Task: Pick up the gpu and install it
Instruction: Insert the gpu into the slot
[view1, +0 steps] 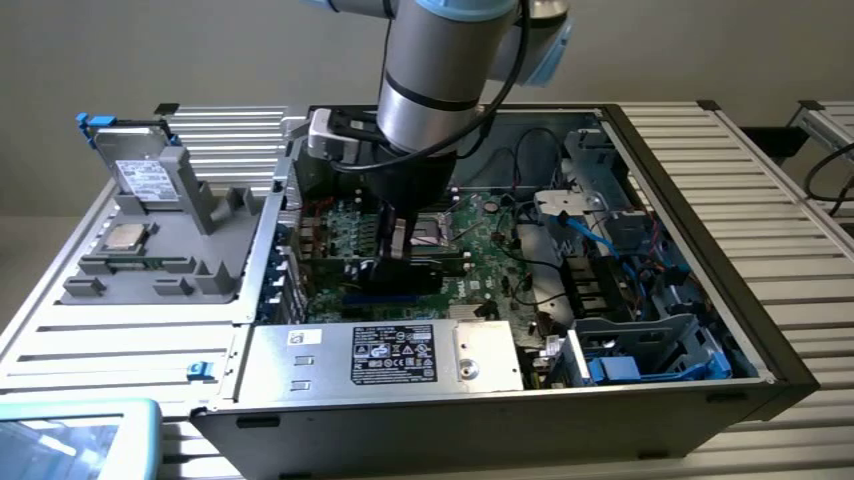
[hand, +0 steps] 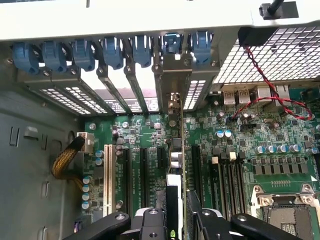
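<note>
- Slatted aluminium table (view1: 747, 150) carries an open black tower case (view1: 694, 180) lying on its side; the work goes on inside it.
- Seen edge-on in the wrist view, the gpu (hand: 176, 150) is a thin green circuit card with a long silver end bracket (hand: 172, 75). It stands upright over the large green motherboard (hand: 280, 150), in line with one of the long black expansion slots (hand: 195, 165).
- The black two-fingered gripper (hand: 175, 220) is clamped on the card's near end, one finger on each face.
- Progress, as a judgement: the pick-up is done and the card is carried into the case. Its bracket is against the rear slot opening. Whether the edge connector is fully pressed home cannot be told from this angle, so seating and release appear to be left.
- Counts: one gpu, one gripper, and seven blue plastic latches (hand: 112, 52) along the rear wall. There is one white slot (hand: 106, 175) beside what look like four long black ones, and one bare silver processor socket (hand: 290, 210).
- Further out sit one silver power-supply box (view1: 387, 355) in the case and one grey parts fixture (view1: 174, 230) on the table, at the exterior view's left.
</note>
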